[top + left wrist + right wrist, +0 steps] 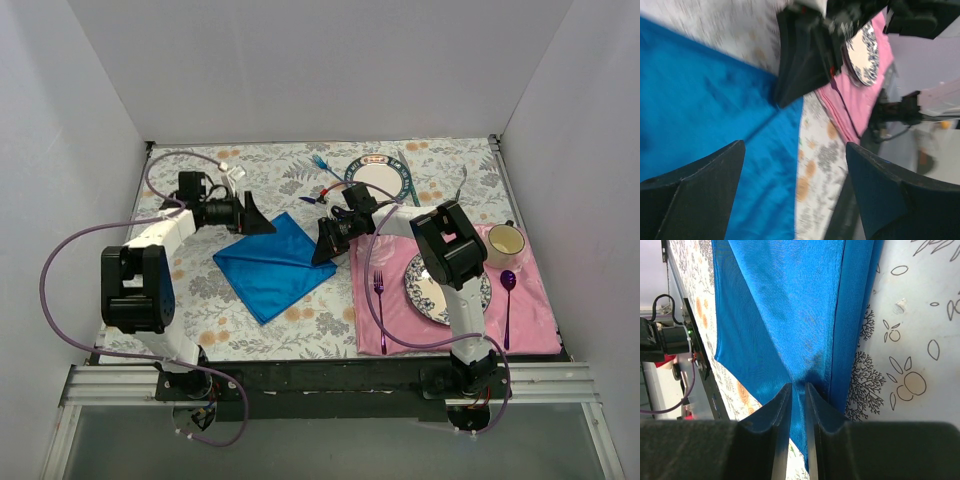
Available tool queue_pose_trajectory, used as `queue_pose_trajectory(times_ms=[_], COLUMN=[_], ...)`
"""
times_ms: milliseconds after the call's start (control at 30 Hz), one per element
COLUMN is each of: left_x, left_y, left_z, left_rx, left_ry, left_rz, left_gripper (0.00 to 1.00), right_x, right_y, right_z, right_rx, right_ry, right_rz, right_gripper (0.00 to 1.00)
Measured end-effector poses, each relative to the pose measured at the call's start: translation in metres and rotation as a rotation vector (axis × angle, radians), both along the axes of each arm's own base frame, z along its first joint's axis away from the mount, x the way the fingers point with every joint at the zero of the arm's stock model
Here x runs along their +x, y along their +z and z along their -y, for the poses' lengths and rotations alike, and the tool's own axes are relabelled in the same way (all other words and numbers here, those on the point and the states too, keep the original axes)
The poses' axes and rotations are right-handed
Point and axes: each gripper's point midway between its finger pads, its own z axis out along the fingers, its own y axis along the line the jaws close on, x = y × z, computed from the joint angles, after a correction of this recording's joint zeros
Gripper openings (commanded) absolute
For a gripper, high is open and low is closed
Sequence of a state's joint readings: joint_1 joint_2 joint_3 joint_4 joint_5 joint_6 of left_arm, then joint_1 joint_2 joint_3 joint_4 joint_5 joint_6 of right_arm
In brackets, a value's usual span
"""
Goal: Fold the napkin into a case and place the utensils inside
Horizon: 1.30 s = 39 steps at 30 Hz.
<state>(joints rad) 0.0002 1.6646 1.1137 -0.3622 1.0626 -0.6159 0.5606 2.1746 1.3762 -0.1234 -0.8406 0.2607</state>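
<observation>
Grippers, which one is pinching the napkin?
The right gripper, jaws closed on a fold of the napkin; the left gripper stands open, holding nothing.

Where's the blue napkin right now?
Top view, centre-left on the floral tablecloth: the napkin lies just left of the pink placemat, its right corner pinched by the right gripper.

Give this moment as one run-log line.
stage: folding | left gripper: open raised clear of napkin | right gripper: shut on napkin | napkin: partly folded | light-blue fork: outside napkin
</observation>
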Motion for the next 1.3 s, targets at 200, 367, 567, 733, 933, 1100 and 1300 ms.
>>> queue_pose_trajectory(times_ms=[200, 367, 567, 733, 933, 1100, 1300], left_x=[-0.04, -0.026, -0.023, -0.021, -0.016, -0.016, -0.01], left_y=[-0.04, -0.044, -0.069, -0.08, -0.088, -0.088, -0.089], left_z=[0.015, 0.027, 0.035, 0.035, 0.032, 0.025, -0.008], left_rx=[-0.13, -0.174, -0.199, -0.207, -0.218, -0.231, -0.256], left_ry=[0.079, 0.098, 0.133, 0.157, 0.167, 0.164, 0.213], left_rz=[-0.373, -0.409, -0.494, -0.513, -0.511, -0.502, -0.497], left_gripper=[0.91, 0.92, 0.92, 0.92, 0.92, 0.92, 0.92], right_x=[0.0, 0.0, 0.0, 0.0, 0.0, 0.0, 0.001], right_y=[0.0, -0.001, -0.002, -0.002, -0.003, -0.003, -0.003], right_z=[0.0, 0.0, 0.0, 0.0, 0.0, 0.0, 0.001], right_rx=[-0.001, -0.002, -0.002, -0.003, -0.004, -0.005, -0.007], right_ry=[-0.002, -0.003, -0.004, -0.004, -0.004, -0.004, -0.005], right_rz=[-0.002, -0.005, -0.009, -0.009, -0.009, -0.008, -0.006], right_gripper=[0.24, 0.24, 0.23, 0.22, 0.2, 0.2, 0.19])
